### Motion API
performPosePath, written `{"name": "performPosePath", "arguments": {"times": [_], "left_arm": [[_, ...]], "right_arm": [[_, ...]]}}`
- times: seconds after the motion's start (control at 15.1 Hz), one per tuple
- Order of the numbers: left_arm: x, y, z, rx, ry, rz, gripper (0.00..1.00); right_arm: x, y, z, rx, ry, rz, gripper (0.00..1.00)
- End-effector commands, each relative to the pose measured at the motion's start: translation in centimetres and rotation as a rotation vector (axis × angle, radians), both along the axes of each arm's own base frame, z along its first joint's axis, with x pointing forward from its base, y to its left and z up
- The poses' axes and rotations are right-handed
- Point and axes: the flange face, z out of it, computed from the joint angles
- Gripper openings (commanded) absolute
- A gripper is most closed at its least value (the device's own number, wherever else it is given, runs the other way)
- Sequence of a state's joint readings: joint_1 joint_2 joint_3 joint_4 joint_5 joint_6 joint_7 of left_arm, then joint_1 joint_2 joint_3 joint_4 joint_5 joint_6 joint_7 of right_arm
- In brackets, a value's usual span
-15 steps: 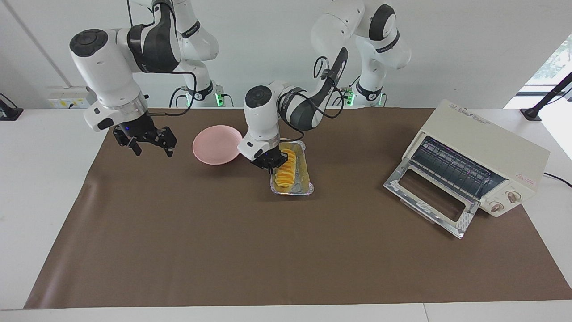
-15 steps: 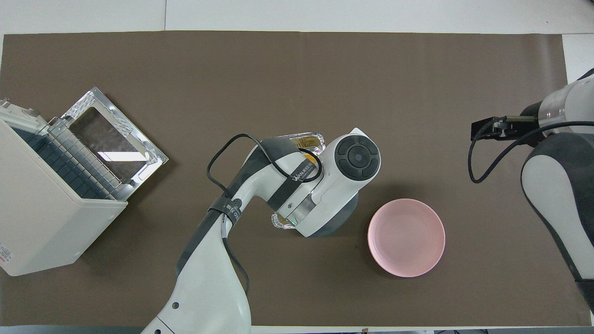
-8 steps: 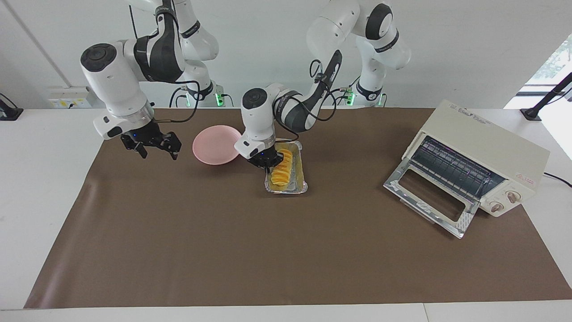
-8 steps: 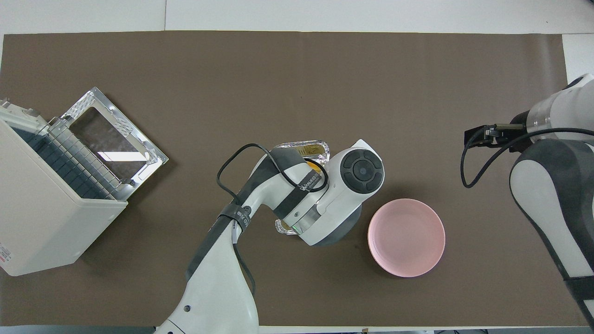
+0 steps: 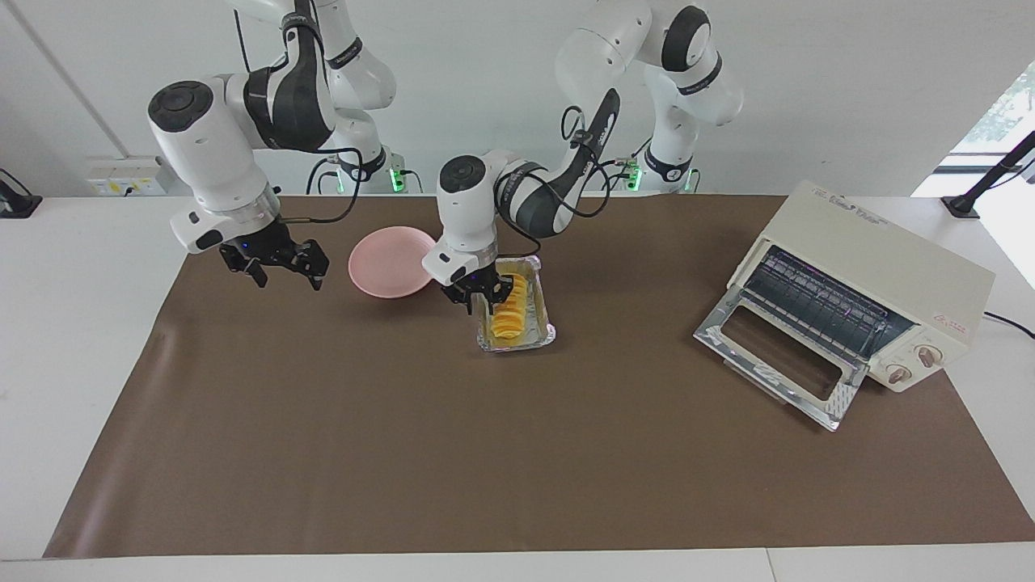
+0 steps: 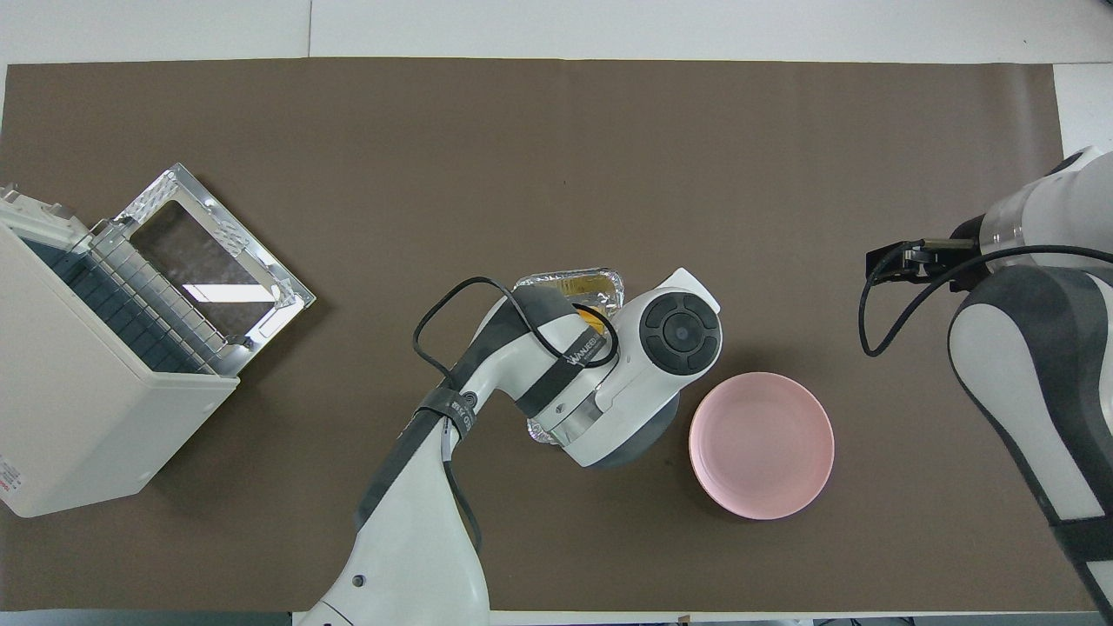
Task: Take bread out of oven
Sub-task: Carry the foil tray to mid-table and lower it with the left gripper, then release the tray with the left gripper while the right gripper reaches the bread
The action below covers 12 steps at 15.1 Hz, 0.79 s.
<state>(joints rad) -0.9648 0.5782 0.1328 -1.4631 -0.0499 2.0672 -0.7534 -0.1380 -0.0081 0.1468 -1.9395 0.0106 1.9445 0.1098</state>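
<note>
Seen from across the table, the left gripper hides one long edge of the foil tray; whether its spread fingers touch the rim is unclear. Bread lies in the tray beside the fingers. The oven stands well apart with its door down. The right gripper hangs open, holding nothing, beside the plate.

From overhead, the left arm covers most of the tray and the bread.

Tray with bread slid toward plate; left gripper now spread at tray's edge; right gripper dropped lower, closer to plate.
</note>
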Motion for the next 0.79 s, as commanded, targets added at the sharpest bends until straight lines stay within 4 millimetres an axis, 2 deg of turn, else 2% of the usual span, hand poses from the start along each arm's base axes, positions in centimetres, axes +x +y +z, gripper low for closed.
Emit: {"name": "performPosePath", "arguments": {"times": [0.0,0.13,0.2,0.26,0.4,0.53,0.66,0.73], "left_arm": [[4.6,3.3,3.9,-0.036,0.059,0.095,1.0],[7.1,6.0,6.2,-0.059,0.047,0.144,1.0],[8.7,8.6,9.5,-0.083,0.013,0.177,1.0],[10.3,12.2,12.3,-0.104,-0.003,0.194,1.0],[11.7,18.4,15.4,-0.08,0.031,0.129,1.0],[13.1,24.9,17.7,-0.063,0.064,0.065,1.0],[13.7,33.0,20.2,-0.058,0.099,0.006,1.0],[13.8,36.4,21.7,-0.062,0.085,-0.023,1.0]], "right_arm": [[-0.7,0.3,0.2,0.007,-0.01,0.012,1.0],[-1.0,2.7,0.2,0.008,0.004,0.056,1.0],[-1.3,4.4,0.0,0.006,0.015,0.084,1.0],[-1.4,6.3,-0.4,0.008,0.023,0.113,1.0],[-1.6,10.5,-2.0,0.01,0.033,0.172,1.0],[-1.3,14.7,-3.4,0.021,-0.008,0.198,1.0],[-1.1,18.2,-5.6,0.034,-0.023,0.187,1.0],[-1.0,19.7,-6.5,0.043,-0.038,0.175,1.0]]}}
